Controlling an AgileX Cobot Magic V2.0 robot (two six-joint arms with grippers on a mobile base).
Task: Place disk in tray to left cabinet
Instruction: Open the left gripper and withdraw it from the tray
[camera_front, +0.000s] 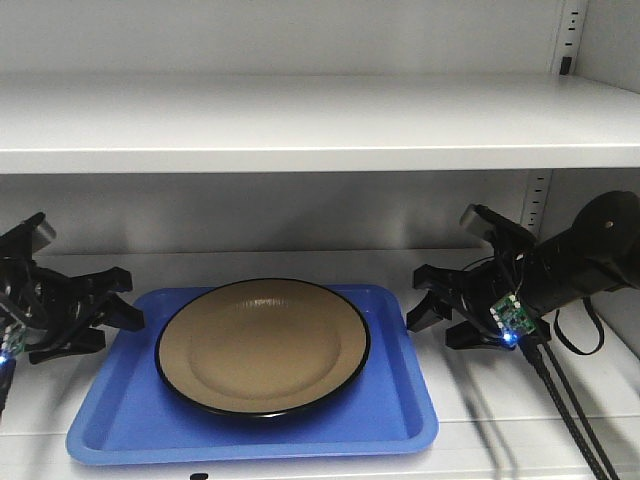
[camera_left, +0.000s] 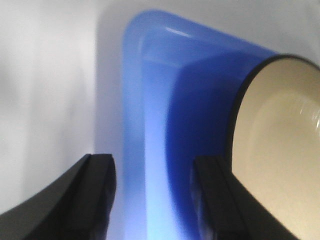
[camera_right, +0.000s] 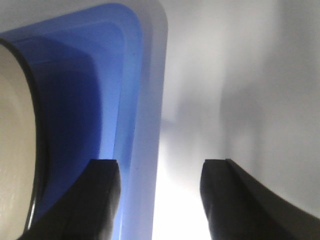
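The tan disk (camera_front: 262, 345) with its black rim lies flat in the blue tray (camera_front: 400, 400), which rests on the lower shelf of the left cabinet (camera_front: 300, 120). My left gripper (camera_front: 125, 300) is at the tray's left edge, open. In the left wrist view the tray (camera_left: 165, 90) has its rim running between the left gripper (camera_left: 155, 170) fingers, with the disk (camera_left: 285, 140) to the right. My right gripper (camera_front: 420, 298) is open at the tray's right edge. In the right wrist view the tray (camera_right: 100, 75) rim passes by the left finger of the right gripper (camera_right: 160, 172), with the disk (camera_right: 12, 140) at far left.
An upper shelf (camera_front: 320, 150) overhangs the tray closely. A slotted upright rail (camera_front: 538, 200) stands behind my right arm. Black cables (camera_front: 570, 400) hang from the right arm across the shelf's front right.
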